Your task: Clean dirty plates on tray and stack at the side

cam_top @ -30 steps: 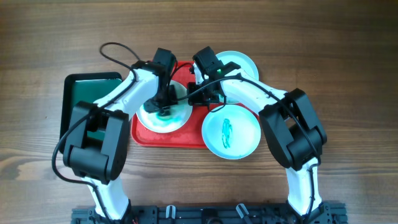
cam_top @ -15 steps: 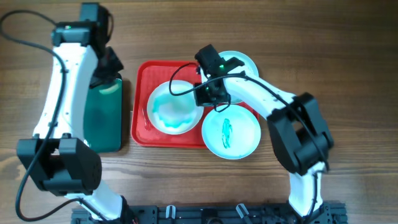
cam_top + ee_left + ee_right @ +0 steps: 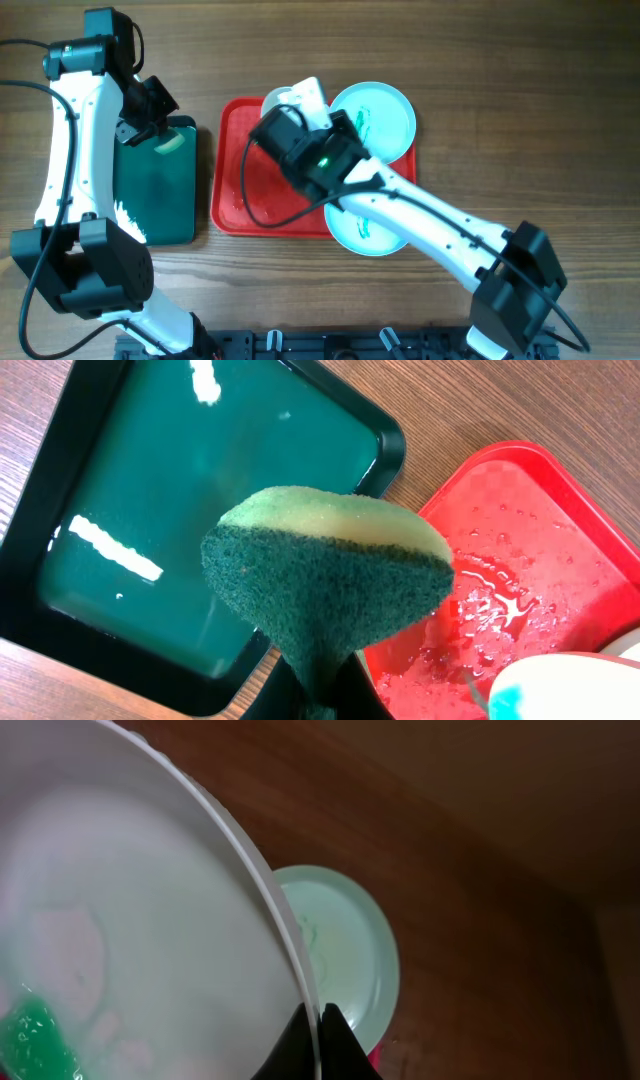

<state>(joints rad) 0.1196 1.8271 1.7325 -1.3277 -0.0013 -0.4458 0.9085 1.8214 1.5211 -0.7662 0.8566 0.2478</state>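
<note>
My right gripper [image 3: 318, 1020] is shut on the rim of the white plate [image 3: 130, 920], which it holds tilted up above the red tray [image 3: 235, 180]. A teal smear [image 3: 40, 1030] remains on that plate. From overhead the plate [image 3: 295, 97] shows just beyond the gripper [image 3: 285, 118]. One turquoise plate [image 3: 380, 115] lies at the tray's back right corner and also shows in the right wrist view [image 3: 345, 950]. The other turquoise plate [image 3: 360, 232], with a teal smear, lies at the front right, partly under my arm. My left gripper [image 3: 325, 695] is shut on a green sponge [image 3: 330, 580].
The dark green black-rimmed tray [image 3: 155, 195] lies left of the red tray, with the sponge [image 3: 170, 143] above its far end. The red tray's floor is wet [image 3: 500, 580]. Wooden table surrounds both trays.
My left arm swung the sponge from the white plate over to the green tray. My right gripper lifted the white plate off the red tray and tilted it up.
</note>
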